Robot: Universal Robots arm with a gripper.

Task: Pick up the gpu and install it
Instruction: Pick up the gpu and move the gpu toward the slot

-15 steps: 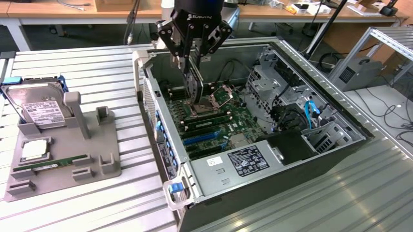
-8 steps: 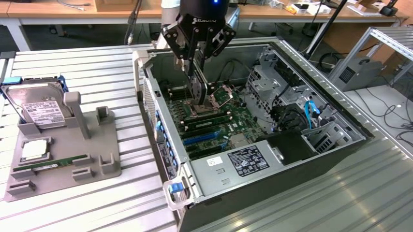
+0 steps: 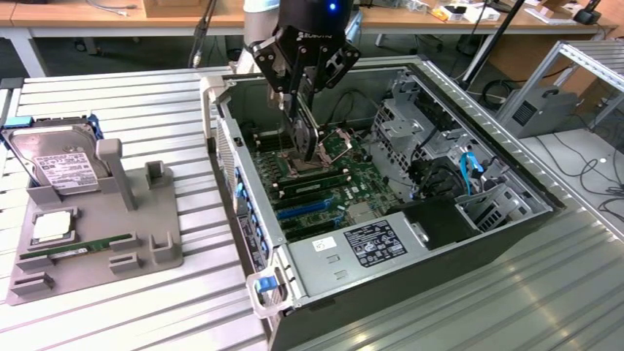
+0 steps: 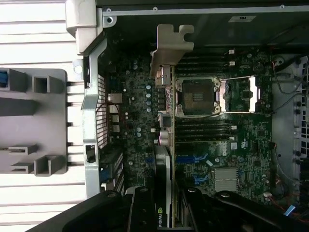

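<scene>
So, closest in is the slatted bench (image 3: 507,307) and the near end of the open pc case (image 3: 312,281), where a silver-gray box with a black label (image 3: 375,243) sits. The case's lowest corner is cut off by the frame edge. Over on the exterior view's left, well apart from the case, a gray holder (image 3: 146,241) has a slim green memory stick (image 3: 93,249) lying in it and a silver hard drive (image 3: 61,167) propped up at its far end. Deeper in, the motherboard (image 3: 332,194) lies flat in the case. The gpu (image 3: 305,139) hangs long-ways down over it, near the cpu socket (image 4: 198,96). The gripper (image 3: 298,99) is clamped on the card's upper end, pinched in narrow on both faces. Honestly can't tell from the exterior view whether the card's lower end touches the board or sits just off it. In the wrist view the card is edge-on, with its silver bracket (image 4: 170,46) at the end farthest from the gripper. The black fingers (image 4: 137,212) hide the held end. Further back, the arm (image 3: 292,14) runs out of frame at the top, and the stuff on the far wooden bench (image 3: 117,18) is too small to make out.
</scene>
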